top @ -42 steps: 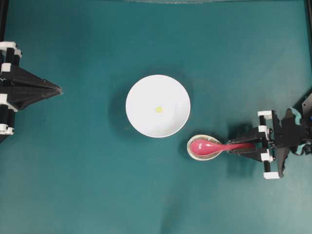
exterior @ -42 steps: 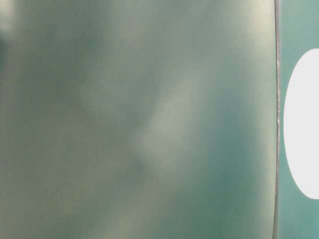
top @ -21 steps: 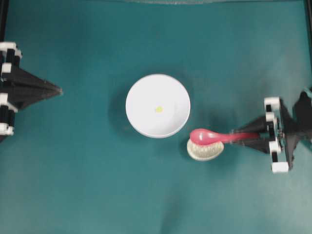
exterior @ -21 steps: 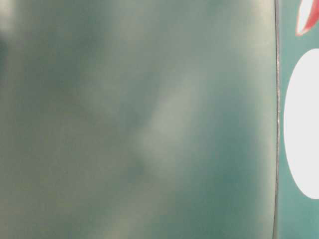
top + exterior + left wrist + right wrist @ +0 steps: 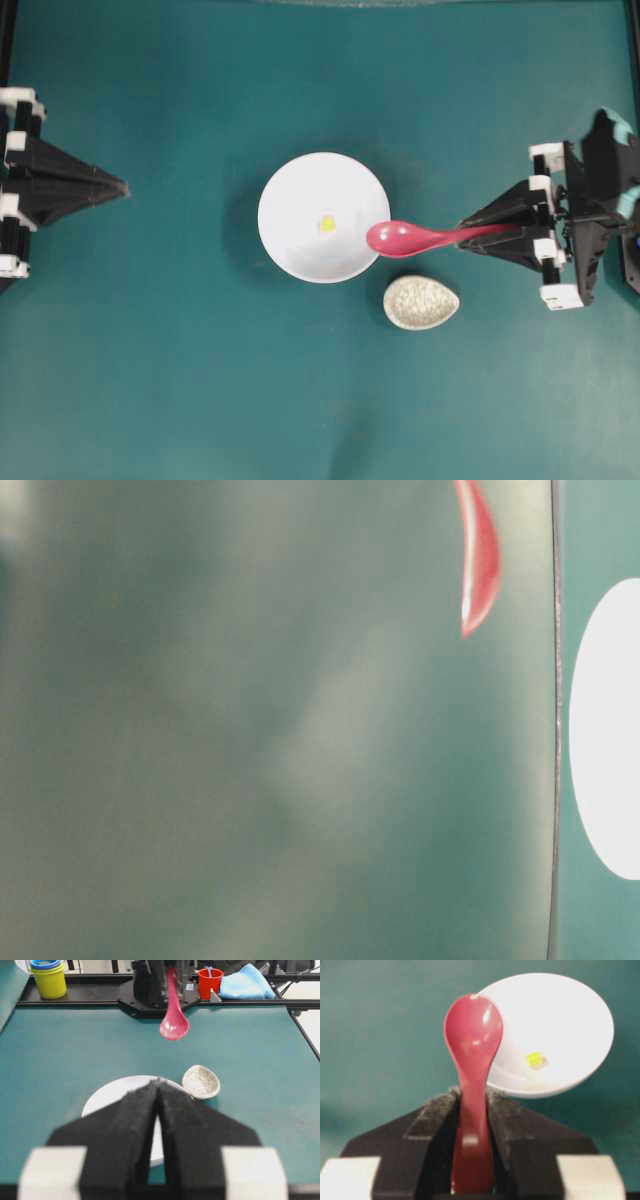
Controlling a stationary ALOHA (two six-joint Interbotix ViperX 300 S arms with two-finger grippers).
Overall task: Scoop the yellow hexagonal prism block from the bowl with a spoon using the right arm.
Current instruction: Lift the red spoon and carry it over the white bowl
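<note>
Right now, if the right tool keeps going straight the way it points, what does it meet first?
The white bowl. The right tool points left along the pink-red spoon, whose scoop already overlaps the bowl's near rim from overhead. The spoon appears raised, so it may pass above the rim.

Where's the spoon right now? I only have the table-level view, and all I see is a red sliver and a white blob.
Observer: The spoon is clamped by its handle in the right gripper, scoop over the bowl's near rim.
Operator: Is the block in the bowl?
Observer: Yes, the yellow hexagonal prism block sits near the bowl's middle, not in the scoop.
Operator: Is the spoon touching the bowl?
Observer: No. The left wrist view shows it hanging in the air above the table.
Operator: And the left gripper?
Observer: The left gripper is shut and holds nothing, well away from the bowl.
</note>
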